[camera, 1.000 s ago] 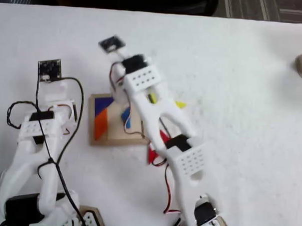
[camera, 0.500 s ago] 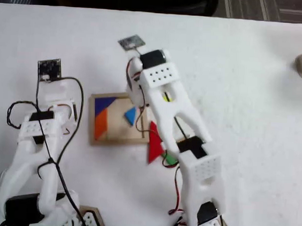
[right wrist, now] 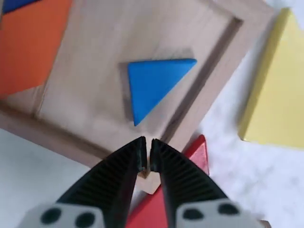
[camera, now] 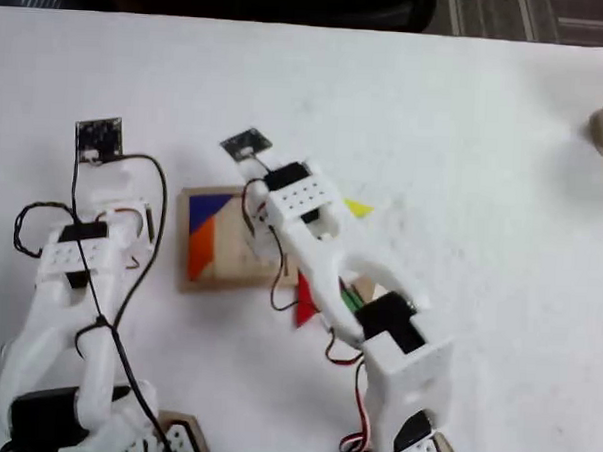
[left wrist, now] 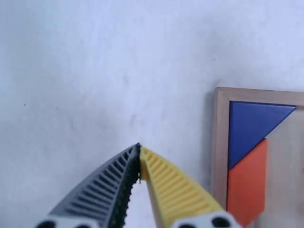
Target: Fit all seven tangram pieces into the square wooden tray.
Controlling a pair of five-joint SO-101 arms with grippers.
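Nearest the arm bases, a red triangle point(right wrist: 183, 190) and a green piece point(camera: 350, 298) lie just outside the tray point(right wrist: 223, 61), the red one's tip pointing at its rim. Two grippers: the right gripper point(right wrist: 147, 154) hangs over the tray's near edge, closed to a thin slit and gripping nothing. The left gripper point(left wrist: 138, 159) is pinched tip to tip, empty, over bare table point(camera: 466, 123) beside the tray's left wall. Three pieces sit inside: an orange piece point(left wrist: 247, 180), long axis along that wall, a dark-blue triangle point(left wrist: 251, 128) in the far-left corner, and a light-blue triangle point(right wrist: 152, 83). The right arm overlies that last one in the high view, and the wrist camera shows its long edge facing the tray's right wall. Farthest, one yellow piece point(camera: 359, 208) lies outside.
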